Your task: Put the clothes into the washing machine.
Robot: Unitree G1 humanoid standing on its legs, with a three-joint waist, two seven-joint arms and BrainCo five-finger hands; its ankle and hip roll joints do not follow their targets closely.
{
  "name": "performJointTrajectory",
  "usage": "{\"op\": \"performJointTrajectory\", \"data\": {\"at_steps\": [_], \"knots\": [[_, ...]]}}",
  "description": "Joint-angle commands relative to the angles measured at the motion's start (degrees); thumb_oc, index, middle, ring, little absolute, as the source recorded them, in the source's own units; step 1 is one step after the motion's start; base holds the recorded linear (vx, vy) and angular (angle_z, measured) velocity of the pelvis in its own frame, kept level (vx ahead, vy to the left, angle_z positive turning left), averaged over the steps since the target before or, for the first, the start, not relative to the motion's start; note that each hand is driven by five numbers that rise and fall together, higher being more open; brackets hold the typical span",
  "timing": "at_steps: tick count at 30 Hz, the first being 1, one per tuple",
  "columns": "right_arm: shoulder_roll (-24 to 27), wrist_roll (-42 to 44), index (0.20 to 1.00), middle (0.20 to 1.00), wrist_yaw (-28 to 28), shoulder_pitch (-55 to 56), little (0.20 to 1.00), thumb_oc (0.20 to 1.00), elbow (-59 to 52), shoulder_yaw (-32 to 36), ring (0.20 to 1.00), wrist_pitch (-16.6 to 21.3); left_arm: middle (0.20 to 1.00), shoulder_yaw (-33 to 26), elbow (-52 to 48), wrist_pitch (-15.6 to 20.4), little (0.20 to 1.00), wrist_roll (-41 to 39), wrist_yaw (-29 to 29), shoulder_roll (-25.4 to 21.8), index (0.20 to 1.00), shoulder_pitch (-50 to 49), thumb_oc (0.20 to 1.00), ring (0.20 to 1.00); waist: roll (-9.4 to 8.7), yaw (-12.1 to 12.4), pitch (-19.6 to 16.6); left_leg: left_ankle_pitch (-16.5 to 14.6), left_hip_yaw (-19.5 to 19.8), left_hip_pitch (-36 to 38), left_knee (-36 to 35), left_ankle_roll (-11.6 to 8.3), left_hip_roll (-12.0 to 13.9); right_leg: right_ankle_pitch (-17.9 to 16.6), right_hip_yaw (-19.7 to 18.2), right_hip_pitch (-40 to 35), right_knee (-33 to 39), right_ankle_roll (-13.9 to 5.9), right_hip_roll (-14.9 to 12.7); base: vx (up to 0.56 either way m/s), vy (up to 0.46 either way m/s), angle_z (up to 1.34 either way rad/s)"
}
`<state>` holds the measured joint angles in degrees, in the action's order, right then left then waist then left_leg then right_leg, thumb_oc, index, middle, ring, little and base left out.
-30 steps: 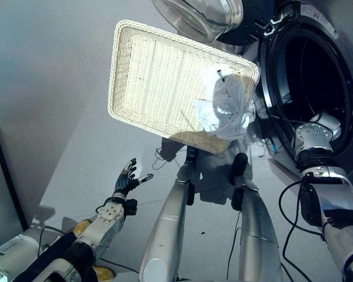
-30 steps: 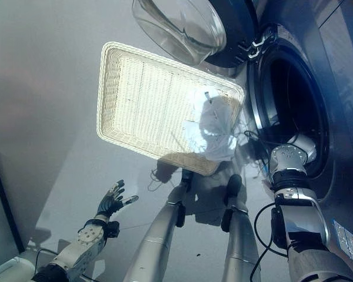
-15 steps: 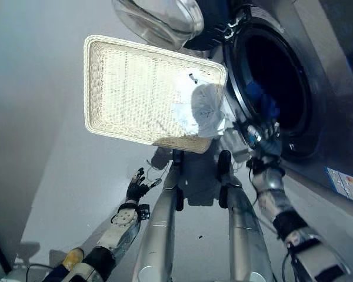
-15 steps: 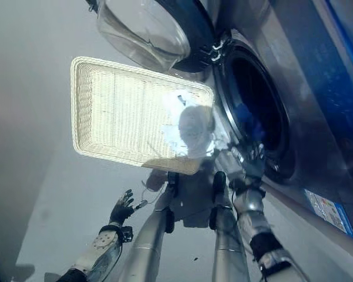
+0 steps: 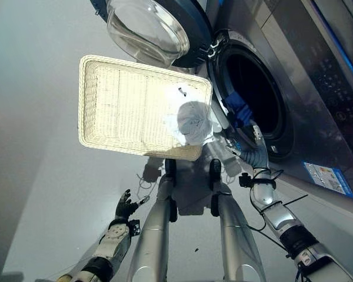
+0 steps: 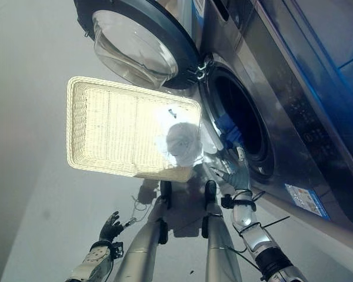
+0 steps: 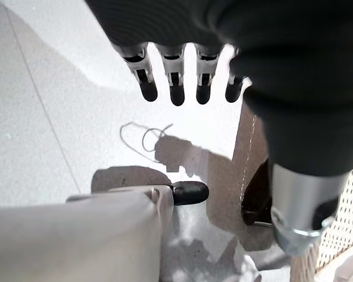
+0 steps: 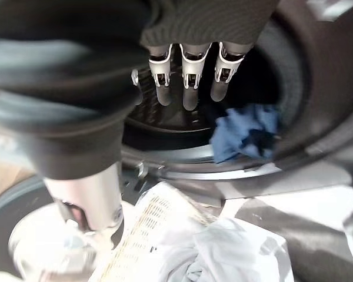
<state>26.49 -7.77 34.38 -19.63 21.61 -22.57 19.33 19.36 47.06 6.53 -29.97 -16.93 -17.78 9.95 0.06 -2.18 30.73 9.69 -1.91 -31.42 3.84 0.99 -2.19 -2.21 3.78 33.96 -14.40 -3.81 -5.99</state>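
Right hand [image 5: 254, 154] is hanging just outside the lower rim of the washing machine [image 5: 294, 88] opening, fingers [image 8: 188, 73] straight and relaxed, holding nothing. Right wrist view is showing the fingertips pointing into the dark drum [image 8: 182, 117], with a blue garment [image 8: 242, 134] lying on the drum lip just beyond and to one side of the fingers, not touching them. In the eye views the same blue garment is sitting at the near lower edge of the opening, just above the right hand. White clothes [image 5: 192, 120] are lying bunched in the corner of the wicker basket [image 5: 106, 106] closest to the right hand, just beside the machine's front; the rest of the basket is bare weave. Basket is resting on the floor [image 5: 41, 194] directly in front of the machine. Round glass door [image 5: 144, 30] is standing swung open past the far edge of the basket. Left hand [image 5: 125, 207] is hovering low over the floor, well apart from the basket and clothes, fingers [image 7: 175, 82] spread and straight, holding nothing.
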Motion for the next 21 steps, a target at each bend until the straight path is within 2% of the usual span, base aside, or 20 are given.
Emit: {"op": "performJointTrajectory", "data": {"at_steps": [1,5,8,14,18,21], "knots": [[3.8,-5.3,1.000,1.000,-1.7,-1.8,1.000,1.000,-6.3,-2.4,1.000,-1.2,1.000,-2.4,3.1,0.0,1.000,1.2,0.9,-1.2,1.000,-1.1,1.000,1.000,-0.81,1.0,-0.9,-6.3,-0.1,2.9,3.5,-0.83,-3.0,-6.8,0.3,-1.6,6.2,-3.44,2.3,-0.04,-0.022,0.02],[5.5,-9.7,1.000,1.000,-2.4,-6.3,1.000,1.000,-5.5,-5.5,1.000,-3.9,1.000,-2.1,4.3,0.4,1.000,0.7,1.1,-1.7,1.000,0.5,1.000,1.000,-0.60,2.0,-0.9,-6.2,0.6,3.4,3.4,-0.92,-3.1,-6.3,0.9,-2.4,5.9,-3.69,1.8,-0.05,-0.023,0.08],[6.9,-13.7,1.000,1.000,-2.9,-11.4,1.000,1.000,-3.1,-8.5,1.000,-7.5,1.000,-1.4,4.8,0.9,1.000,0.5,1.5,-1.9,1.000,1.6,1.000,1.000,-0.02,3.4,-0.9,-5.8,1.5,3.3,3.0,-0.97,-3.2,-5.9,1.6,-2.7,5.7,-3.70,1.3,-0.05,-0.034,0.13],[7.8,-18.7,1.000,1.000,-4.0,-18.7,1.000,1.000,2.9,-13.2,1.000,-12.3,1.000,0.0,5.0,0.8,1.000,0.5,2.1,-2.2,1.000,2.6,1.000,1.000,1.14,5.7,-0.9,-4.7,3.2,2.7,1.7,-1.13,-3.4,-5.1,3.2,-2.7,5.4,-3.43,1.0,-0.04,-0.054,0.15],[7.9,-18.9,1.000,1.000,-5.9,-23.9,1.000,1.000,6.9,-16.4,1.000,-15.0,1.000,1.5,4.7,0.4,1.000,0.3,2.2,-2.3,1.000,3.1,1.000,1.000,1.78,7.2,-0.9,-3.8,4.3,1.2,1.5,-1.47,-3.5,-4.6,4.2,-1.9,5.0,-3.06,0.9,-0.03,-0.066,0.21],[7.0,-16.6,1.000,1.000,-9.6,-27.1,1.000,1.000,11.4,-18.3,1.000,-18.9,1.000,2.3,4.4,0.2,1.000,0.3,2.6,-2.3,1.000,3.5,1.000,1.000,2.31,8.4,-0.9,-3.2,5.3,0.0,1.3,-1.76,-3.5,-4.2,5.1,-1.0,4.5,-2.73,1.0,-0.02,-0.074,0.20]]}}
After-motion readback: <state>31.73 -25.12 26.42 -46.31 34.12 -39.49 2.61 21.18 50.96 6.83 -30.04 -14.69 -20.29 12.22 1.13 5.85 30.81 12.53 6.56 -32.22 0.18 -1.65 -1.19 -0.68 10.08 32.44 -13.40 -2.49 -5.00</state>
